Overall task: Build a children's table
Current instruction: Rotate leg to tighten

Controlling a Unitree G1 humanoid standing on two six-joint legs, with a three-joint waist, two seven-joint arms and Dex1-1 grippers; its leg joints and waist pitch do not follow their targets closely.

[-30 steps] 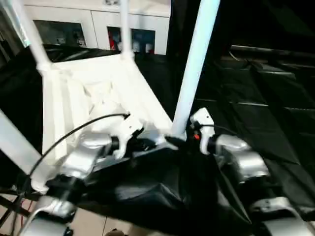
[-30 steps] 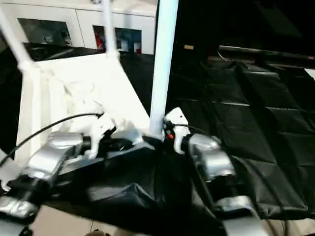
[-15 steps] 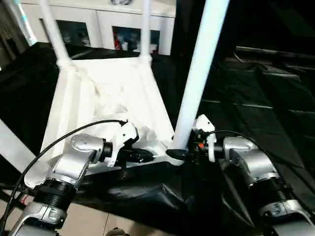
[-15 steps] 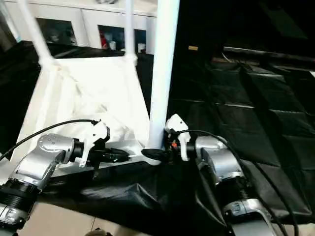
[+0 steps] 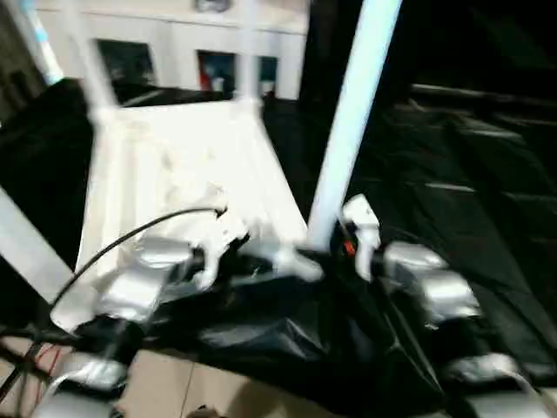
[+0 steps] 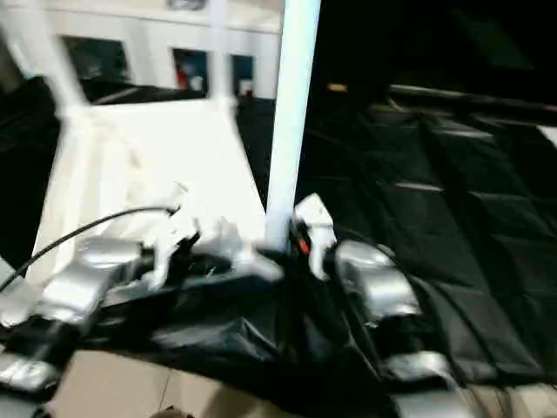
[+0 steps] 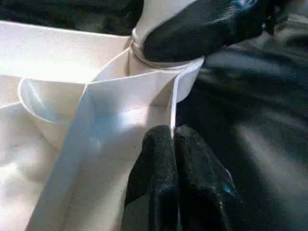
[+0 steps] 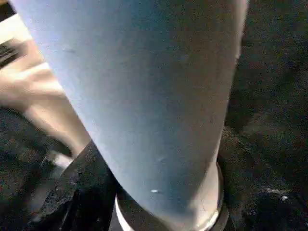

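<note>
The children's table lies upside down on black cloth, its top's white ribbed underside (image 5: 174, 165) facing up. Its white legs stand up from the corner sockets, and the near right leg (image 5: 352, 113) rises between my arms. My right gripper (image 5: 322, 257) is closed around that leg's base, and one black finger (image 7: 202, 29) presses on the leg just above the socket. The leg (image 8: 154, 96) stands close in the right wrist view, with a finger (image 8: 82, 192) beside it. My left gripper (image 7: 174, 178) is shut on the top's thin near rim (image 7: 172, 110), next to that corner.
A white cabinet with glass doors (image 5: 174, 57) stands behind the table. Wrinkled black cloth (image 5: 452, 174) covers the surface to the right and hangs over the near edge, with pale floor (image 5: 174, 392) below. Another leg (image 5: 26, 252) slants past my left arm.
The head camera has shaken and shifted, blurring the picture. My right gripper's jaws have narrowed around the leg's base. The left gripper keeps its hold on the rim.
</note>
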